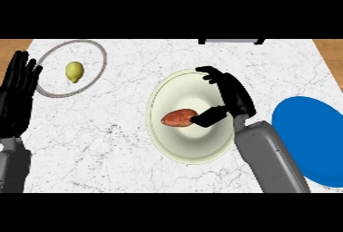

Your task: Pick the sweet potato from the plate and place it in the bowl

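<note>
Head view shows the sweet potato (177, 118) lying in the hollow middle of a cream bowl (175, 149), which stands in the centre of the white marbled desk (100, 136). The right hand (234, 97) hangs over the right half of this bowl. Its fingers (213, 76) are released: they reach up toward the far rim, only a little bent, and are well apart from the sweet potato. Only the thumb (209, 116) comes across, and its tip touches the right end of the sweet potato. I judge that the hand is placed so because the sweet potato is being let go inside the bowl; nothing is closed around it. The blue plate (308, 136) is at the right, partly under the forearm, so the way between plate and bowl is short. The long axis of the sweet potato runs nearly from left to right, with the right end a bit farther from the robot. Because the thumb covers that end, I cannot tell which end is the thinner one. The left hand (15, 97) rests at the left edge with released fingers pointing up, just beside a grey-rimmed plate (105, 59) that carries a small yellow fruit (74, 71).
</note>
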